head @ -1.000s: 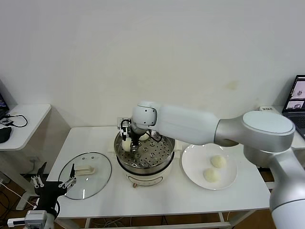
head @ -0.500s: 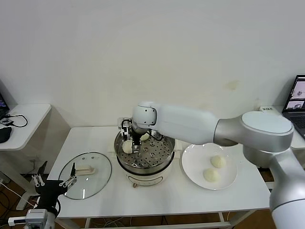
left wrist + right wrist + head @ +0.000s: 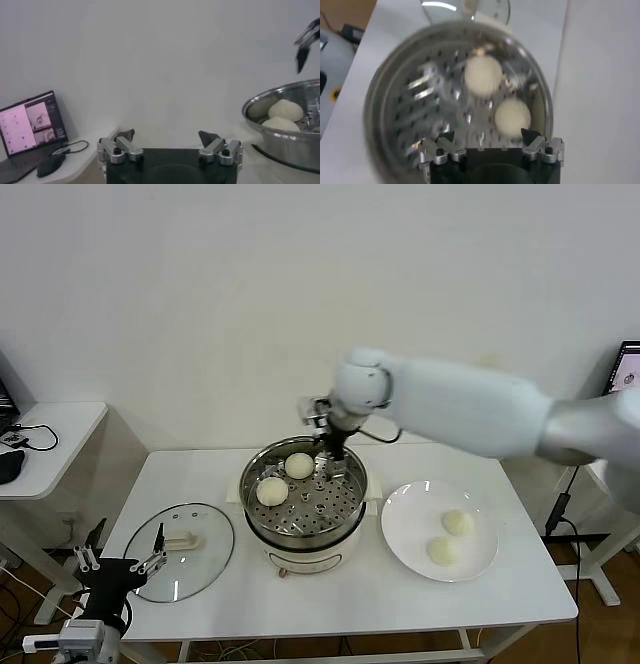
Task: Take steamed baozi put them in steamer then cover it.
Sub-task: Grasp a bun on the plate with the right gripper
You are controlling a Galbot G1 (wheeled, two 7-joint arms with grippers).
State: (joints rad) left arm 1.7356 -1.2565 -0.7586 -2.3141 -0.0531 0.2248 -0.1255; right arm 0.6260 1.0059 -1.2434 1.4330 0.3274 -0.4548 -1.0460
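The steel steamer (image 3: 303,529) stands mid-table on its white base. Two cream baozi lie on its perforated tray, one at the left (image 3: 272,491) and one at the back (image 3: 299,465); both also show in the right wrist view (image 3: 483,75) (image 3: 512,117). Two more baozi (image 3: 458,523) (image 3: 443,551) lie on the white plate (image 3: 405,529) to the right. My right gripper (image 3: 329,435) is open and empty, raised above the steamer's back rim. The glass cover (image 3: 200,556) with its cream handle (image 3: 180,539) lies flat on the table, left of the steamer. My left gripper (image 3: 118,562) is open, at the table's front left.
A side table (image 3: 45,434) with cables stands at the far left. A laptop (image 3: 628,369) shows at the right edge. In the left wrist view, another laptop (image 3: 30,125) and a mouse (image 3: 50,164) sit on the side table. The steamer's rim (image 3: 280,107) shows there too.
My right gripper let go of a baozi on the tray's left side, opened, then rose and moved back and right, out of the steamer. The left arm barely moved.
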